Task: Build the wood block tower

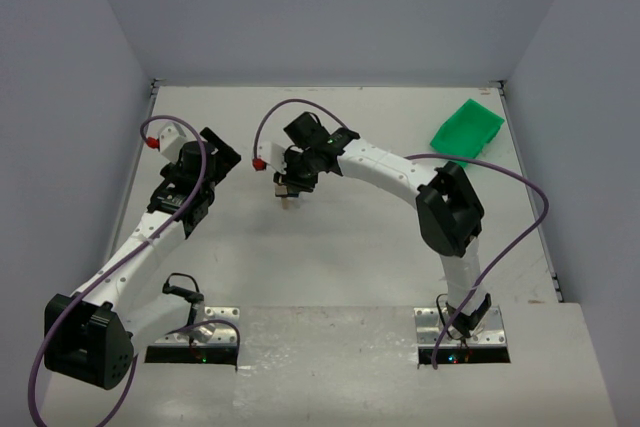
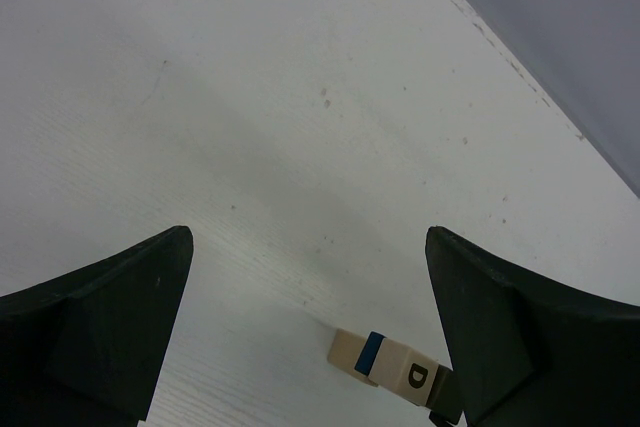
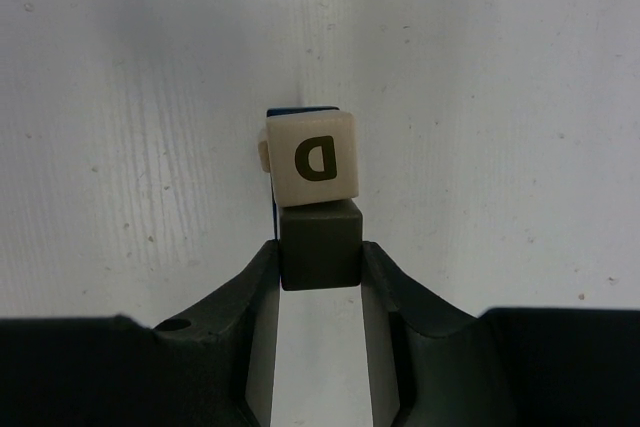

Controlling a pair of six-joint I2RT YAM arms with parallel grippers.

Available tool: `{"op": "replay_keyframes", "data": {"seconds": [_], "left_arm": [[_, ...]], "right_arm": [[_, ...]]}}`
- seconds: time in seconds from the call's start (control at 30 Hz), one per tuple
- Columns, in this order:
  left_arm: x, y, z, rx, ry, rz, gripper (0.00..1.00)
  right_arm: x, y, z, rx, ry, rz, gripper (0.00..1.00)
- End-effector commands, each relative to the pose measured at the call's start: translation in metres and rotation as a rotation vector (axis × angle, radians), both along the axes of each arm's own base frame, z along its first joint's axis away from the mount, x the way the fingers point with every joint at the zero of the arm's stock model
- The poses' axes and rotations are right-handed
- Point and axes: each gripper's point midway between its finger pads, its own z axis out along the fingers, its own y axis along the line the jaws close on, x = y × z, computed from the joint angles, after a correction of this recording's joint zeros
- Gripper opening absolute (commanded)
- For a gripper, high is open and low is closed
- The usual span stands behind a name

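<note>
The wood block tower [image 1: 288, 194] stands mid-table: a tan block at the bottom, a thin dark blue piece [image 2: 370, 355], then a tan block marked D [image 3: 311, 160]. My right gripper [image 3: 320, 247] is shut on a dark olive block [image 3: 320, 244] and holds it against the top of the D block. From above, the right gripper [image 1: 293, 181] sits directly over the tower. My left gripper [image 2: 308, 247] is open and empty, left of the tower and facing it; the tower shows low between its fingers [image 2: 400, 367].
A green plastic bin [image 1: 467, 129] lies at the far right of the table near the back wall. The left arm's wrist [image 1: 185, 172] is at the left, with a side wall close on its left.
</note>
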Motion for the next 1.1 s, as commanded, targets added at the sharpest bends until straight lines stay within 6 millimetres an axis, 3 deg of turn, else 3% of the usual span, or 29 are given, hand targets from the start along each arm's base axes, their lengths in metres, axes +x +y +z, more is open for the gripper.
{"op": "replay_keyframes", "data": {"seconds": [0.0, 0.53, 1.0, 1.07], "left_arm": [[0.008, -0.0001, 0.0235, -0.011, -0.081, -0.001, 1.0], [0.0076, -0.0002, 0.023, -0.011, -0.079, -0.002, 1.0], [0.0077, -0.0018, 0.0239, -0.013, -0.08, -0.011, 1.0], [0.0077, -0.0033, 0.0236, -0.015, -0.078, -0.021, 1.0]], "right_arm": [[0.0008, 0.0111, 0.0235, 0.07, -0.04, 0.012, 0.33], [0.0024, 0.0093, 0.016, 0.055, -0.039, 0.002, 0.37], [0.0014, 0.0084, 0.0206, 0.065, -0.045, -0.001, 0.54], [0.002, 0.0084, 0.0241, 0.069, -0.052, -0.003, 0.63]]}}
